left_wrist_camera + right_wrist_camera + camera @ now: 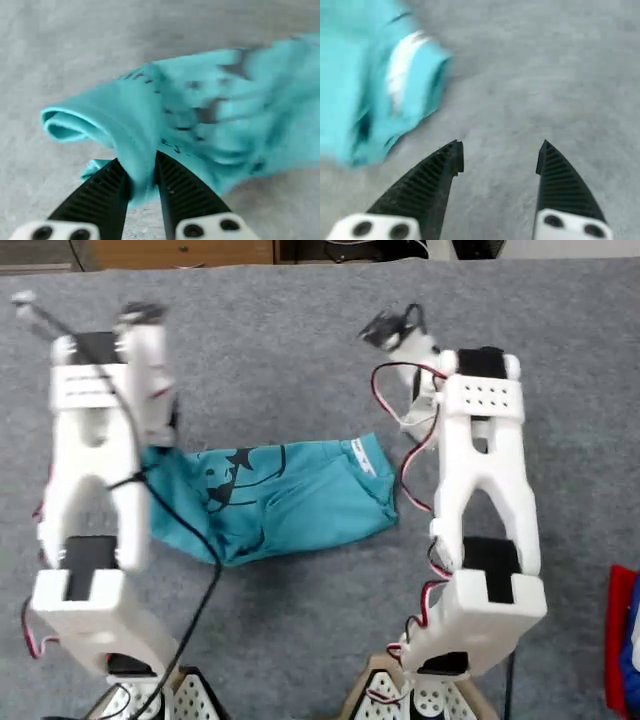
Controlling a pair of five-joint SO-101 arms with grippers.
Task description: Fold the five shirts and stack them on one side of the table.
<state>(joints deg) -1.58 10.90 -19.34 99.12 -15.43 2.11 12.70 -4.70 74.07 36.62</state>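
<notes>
teal shirt (275, 500) lies bunched in the middle of the grey table (300, 360), between my two arms, with its dark print facing up. my left gripper (141, 175) is clamped on a fold of the fabric at the edge nearest that arm, and i can see cloth pinched between the two black fingers (102, 192). my right gripper (500, 157) hangs with its jaws spread wide over bare table, near the shirt's collar end but not touching it. red and blue cloth (625, 640) sits at the table's edge beyond the right arm, well apart from the teal shirt.
</notes>
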